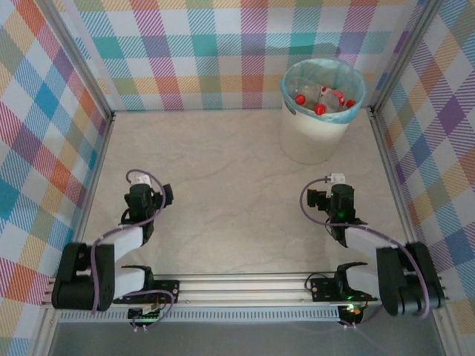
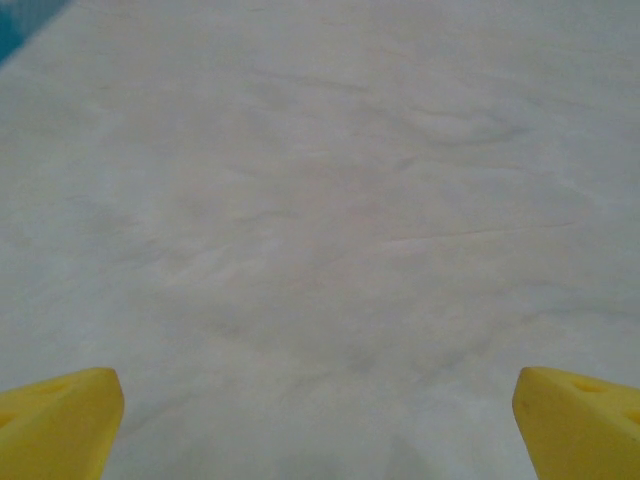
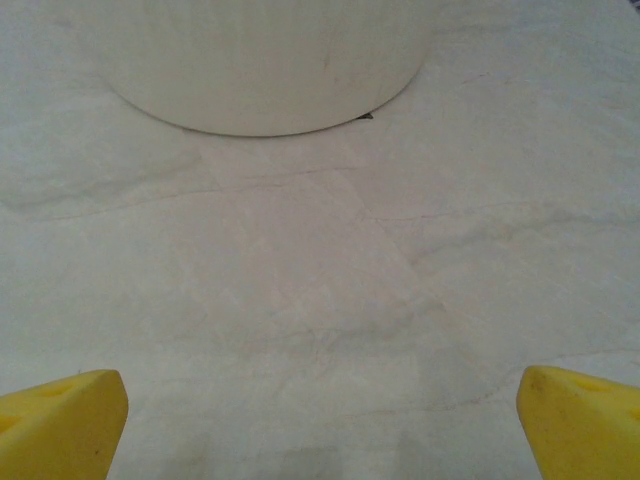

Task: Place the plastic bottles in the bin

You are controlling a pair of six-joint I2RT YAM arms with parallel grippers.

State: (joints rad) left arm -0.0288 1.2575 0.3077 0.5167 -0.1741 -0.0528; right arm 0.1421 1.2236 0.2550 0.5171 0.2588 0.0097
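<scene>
Top external view lets us see the bin (image 1: pixel 318 141) standing on the table (image 1: pixel 215 170) at the far right, close to the back corner. It is round and white, and a light blue bag (image 1: pixel 285 89) is folded over its rim. Inside it the plastic bottles (image 1: pixel 330 95) lie in a heap. They look clear, and we can pick out some red caps (image 1: pixel 320 109). We cannot count the bottles well.

The left arm (image 1: pixel 141 215) is bent at the near left and the right arm (image 1: pixel 345 215) is bent at the near right, well apart from each other. The right arm is nearer to the bin but does not touch it.

From the left wrist view we see the left gripper (image 2: pixel 320 425) over the pale table. Its yellow fingers (image 2: pixel 60 420) sit in the two bottom corners, spread wide, and we see bare table between them.

From the right wrist view we see the right gripper (image 3: pixel 320 425) pointing toward the bin. Its yellow fingers (image 3: pixel 60 420) are spread wide too, with bare table between them. Ahead of them the round white bottom of the bin (image 3: pixel 270 60) rests on the table, apart from the fingers.
</scene>
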